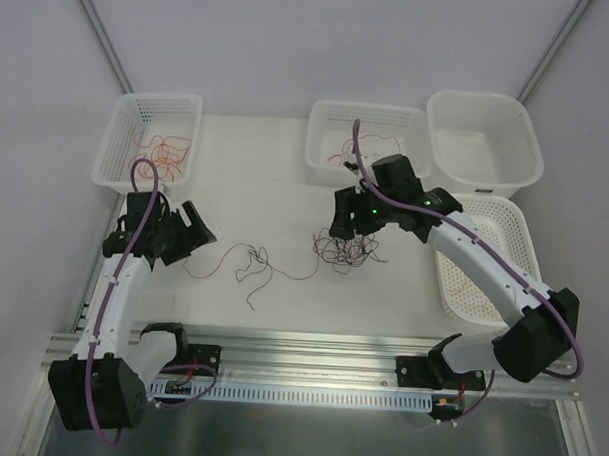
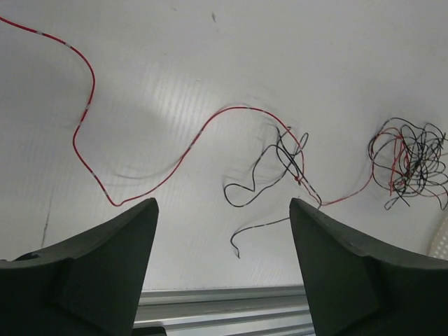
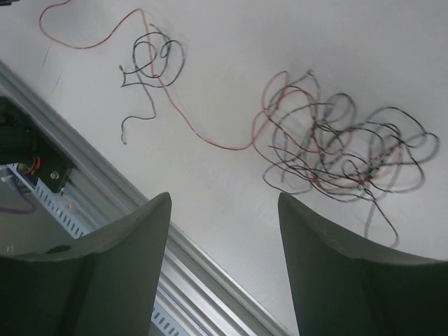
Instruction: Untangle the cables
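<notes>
The hair-thin cables (image 1: 346, 249) sit knotted at the frame's centre on the table (image 1: 256, 176), one red strand (image 2: 92, 84) trailing left. Being nearly weightless, limp and springy, they probably snag; pinch one free strand near its end. Both arms' jaws stand spread, empty.

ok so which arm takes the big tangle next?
Right. The right gripper, open, hangs just beside the tangle of cables, which lies right of centre in its wrist view. The left gripper, also open, sits farther off, nearer the loose red wire.
</notes>
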